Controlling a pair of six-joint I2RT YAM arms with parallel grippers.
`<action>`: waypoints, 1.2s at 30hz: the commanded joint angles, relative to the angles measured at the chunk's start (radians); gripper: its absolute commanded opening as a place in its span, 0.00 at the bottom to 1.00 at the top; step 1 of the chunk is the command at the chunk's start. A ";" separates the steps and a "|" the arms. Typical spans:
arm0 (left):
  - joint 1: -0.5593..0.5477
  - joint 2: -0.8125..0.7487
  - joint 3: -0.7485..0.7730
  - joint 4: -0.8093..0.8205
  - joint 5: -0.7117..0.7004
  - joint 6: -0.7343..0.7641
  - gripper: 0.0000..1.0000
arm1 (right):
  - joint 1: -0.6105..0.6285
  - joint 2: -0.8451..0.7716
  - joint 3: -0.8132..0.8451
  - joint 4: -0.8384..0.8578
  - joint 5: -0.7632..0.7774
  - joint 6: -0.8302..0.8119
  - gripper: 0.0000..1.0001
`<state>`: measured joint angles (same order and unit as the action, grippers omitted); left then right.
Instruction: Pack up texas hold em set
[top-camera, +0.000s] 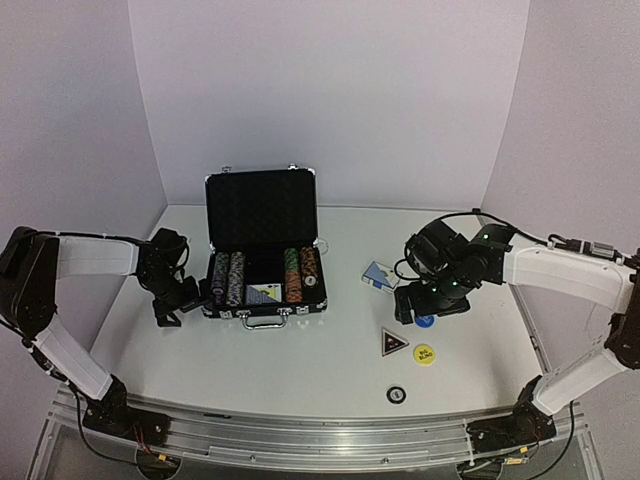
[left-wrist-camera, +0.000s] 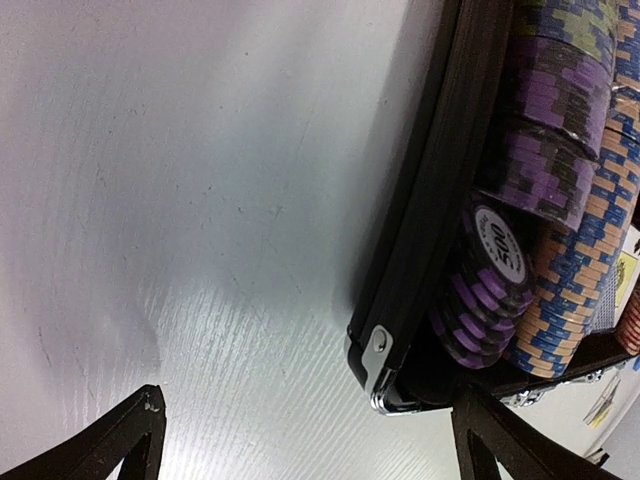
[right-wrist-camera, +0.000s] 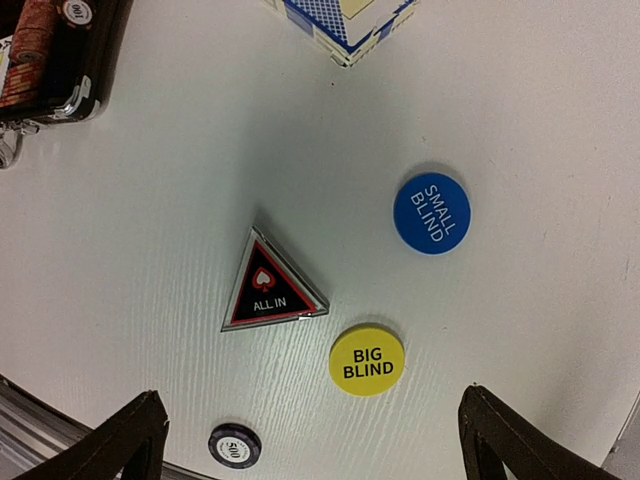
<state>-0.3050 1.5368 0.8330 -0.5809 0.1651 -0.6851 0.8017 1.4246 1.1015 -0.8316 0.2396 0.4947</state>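
The black silver-trimmed case (top-camera: 262, 210) stands open at mid-table, with rows of striped chips (top-camera: 228, 277) and a blue deck (top-camera: 264, 293) inside. My left gripper (top-camera: 178, 303) is open beside the case's front left corner (left-wrist-camera: 381, 352); purple chips (left-wrist-camera: 490, 290) show just past it. Another blue card deck (top-camera: 378, 275) lies right of the case. My right gripper (top-camera: 425, 305) hangs open and empty over the blue button (right-wrist-camera: 431, 213), the yellow button (right-wrist-camera: 367, 360) and the black triangular marker (right-wrist-camera: 270, 285). A loose dark chip (right-wrist-camera: 235, 445) lies nearer the front edge.
The case's raised lid (top-camera: 263, 205) stands behind the chip rows, its handle (top-camera: 264, 322) facing the front. White walls close the table at the back and sides. An aluminium rail (top-camera: 300, 435) runs along the near edge.
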 joint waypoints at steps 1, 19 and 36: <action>0.000 0.036 0.039 0.033 -0.015 -0.022 1.00 | 0.004 -0.020 0.003 0.003 0.018 0.000 0.98; 0.002 0.127 0.123 0.036 -0.057 -0.025 1.00 | 0.003 -0.012 -0.002 0.003 0.026 0.005 0.98; 0.004 0.075 0.143 -0.038 -0.004 0.032 1.00 | 0.003 -0.033 -0.017 0.003 0.006 -0.003 0.98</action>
<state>-0.3046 1.6773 0.9619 -0.5998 0.1364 -0.6879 0.8017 1.4236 1.0962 -0.8307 0.2570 0.4946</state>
